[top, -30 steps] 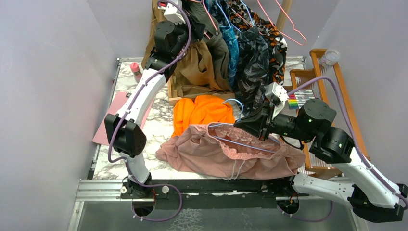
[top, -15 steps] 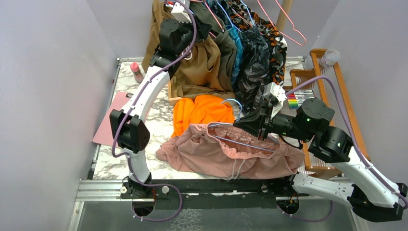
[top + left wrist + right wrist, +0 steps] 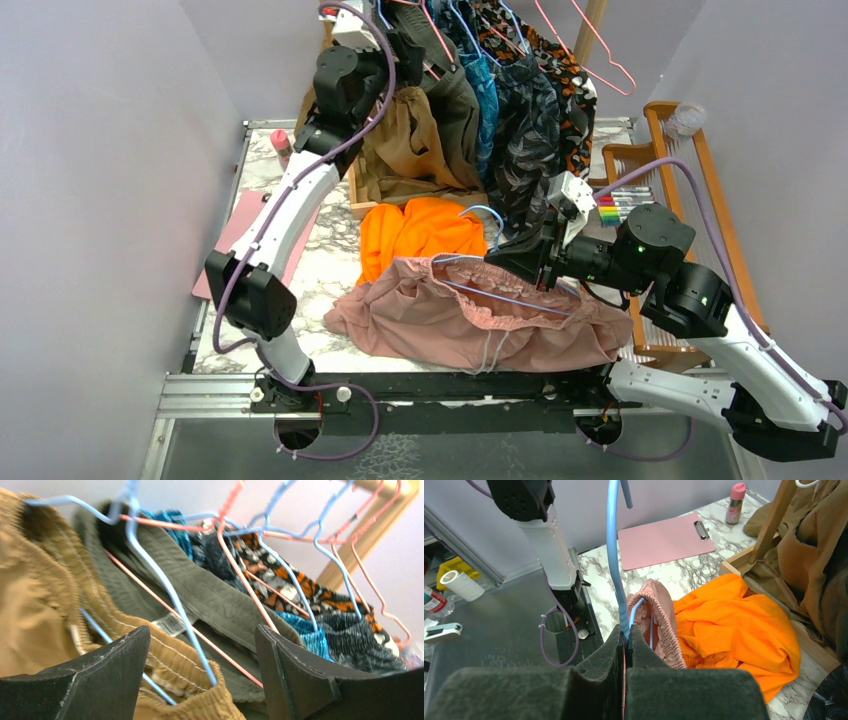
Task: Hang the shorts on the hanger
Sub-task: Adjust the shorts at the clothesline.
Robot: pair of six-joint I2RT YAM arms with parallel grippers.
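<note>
The dusty pink shorts (image 3: 440,325) lie bunched at the table's near edge. The light blue hanger (image 3: 505,298) runs through their gathered waistband, with its hook curving up behind. My right gripper (image 3: 527,256) is shut on the hanger's wire just above the waistband. In the right wrist view the blue hanger wire (image 3: 613,555) rises from the closed right gripper (image 3: 625,636), with the shorts' waistband (image 3: 663,615) right beyond. My left gripper (image 3: 400,38) is raised at the clothes rack. It stands open (image 3: 200,672) around another blue wire and a brown waistband (image 3: 30,615).
Bright orange shorts (image 3: 420,232) lie just behind the pink ones. A rack of hung garments (image 3: 500,90) with pink and blue hangers fills the back. A pink clipboard (image 3: 232,245) and a pink bottle (image 3: 283,148) are at the left. A wooden frame (image 3: 700,190) stands at the right.
My left arm swung right at the rack, then back left and a little higher. The right gripper, hanger and pink shorts have not moved.
</note>
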